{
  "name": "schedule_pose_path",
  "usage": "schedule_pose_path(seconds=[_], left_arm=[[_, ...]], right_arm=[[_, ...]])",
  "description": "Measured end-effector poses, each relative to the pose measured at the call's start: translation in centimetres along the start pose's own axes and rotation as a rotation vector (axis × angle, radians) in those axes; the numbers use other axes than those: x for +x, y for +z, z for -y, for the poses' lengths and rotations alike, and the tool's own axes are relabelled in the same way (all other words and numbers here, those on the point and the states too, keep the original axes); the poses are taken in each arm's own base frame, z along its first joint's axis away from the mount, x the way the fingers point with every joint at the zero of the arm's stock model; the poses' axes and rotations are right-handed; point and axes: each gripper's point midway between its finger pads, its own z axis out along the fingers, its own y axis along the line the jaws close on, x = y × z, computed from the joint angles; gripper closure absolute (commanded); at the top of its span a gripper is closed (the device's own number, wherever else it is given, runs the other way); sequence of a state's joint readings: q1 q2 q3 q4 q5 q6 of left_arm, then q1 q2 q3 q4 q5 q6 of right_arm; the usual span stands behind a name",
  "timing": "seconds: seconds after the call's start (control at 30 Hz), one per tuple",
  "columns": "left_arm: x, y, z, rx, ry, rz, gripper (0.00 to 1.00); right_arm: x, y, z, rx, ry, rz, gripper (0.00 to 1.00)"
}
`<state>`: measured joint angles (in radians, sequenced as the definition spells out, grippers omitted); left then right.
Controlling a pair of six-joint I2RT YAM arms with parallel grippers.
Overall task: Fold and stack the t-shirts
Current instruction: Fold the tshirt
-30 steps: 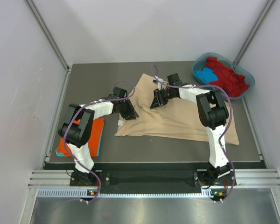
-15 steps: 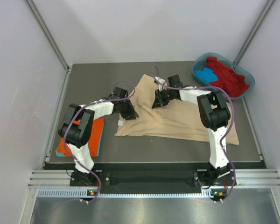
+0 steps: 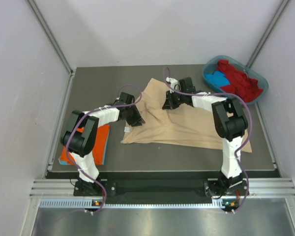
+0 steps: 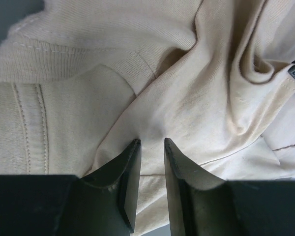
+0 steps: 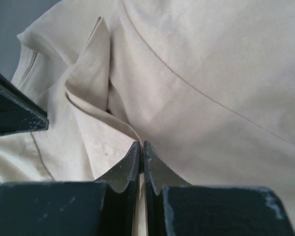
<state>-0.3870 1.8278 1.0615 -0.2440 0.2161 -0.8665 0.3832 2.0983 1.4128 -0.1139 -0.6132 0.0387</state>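
Since a second ago the right jaws had slid a little farther up the beige t-shirt (image 3: 196, 125) and closed. They were pressed together on a raised fold of its cloth (image 5: 211, 73), near the shirt's upper middle. The left jaws had stayed at the shirt's left edge, beside the ribbed neckband (image 4: 64, 54). They stood slightly apart with beige cloth showing in the gap, and whether they gripped it could not be told. The shirt lay spread and rumpled across the middle of the dark tabletop (image 3: 98, 88), its small white label (image 3: 126, 129) at the near-left corner. A folded orange t-shirt (image 3: 102, 135) lay on a blue one (image 3: 104, 153) at the tabletop's near-left side. A red t-shirt (image 3: 238, 81) and a blue t-shirt (image 3: 217, 78) sat bundled in the teal tub (image 3: 263, 89) at the far-right corner.
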Motion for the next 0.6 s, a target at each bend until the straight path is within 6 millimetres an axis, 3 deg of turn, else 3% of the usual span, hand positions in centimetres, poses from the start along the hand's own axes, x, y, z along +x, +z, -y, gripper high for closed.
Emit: schedule_pose_path(seconds=[0.23, 0.5, 0.6], left_arm=[[-0.1, -0.1, -0.1, -0.006, -0.004, 0.009, 0.68], [-0.2, -0.2, -0.4, -0.017, -0.02, 0.026, 0.67], [-0.2, -0.2, -0.4, -0.018, -0.022, 0.026, 0.67]], right_arm=[[1.0, -0.9, 1.3, 0.105, 0.018, 0.025, 1.0], [-0.2, -4.1, 1.9, 0.266, 0.059, 0.149, 1.0], [-0.1, -4.7, 2.4, 0.315, 0.086, 0.172, 0.93]])
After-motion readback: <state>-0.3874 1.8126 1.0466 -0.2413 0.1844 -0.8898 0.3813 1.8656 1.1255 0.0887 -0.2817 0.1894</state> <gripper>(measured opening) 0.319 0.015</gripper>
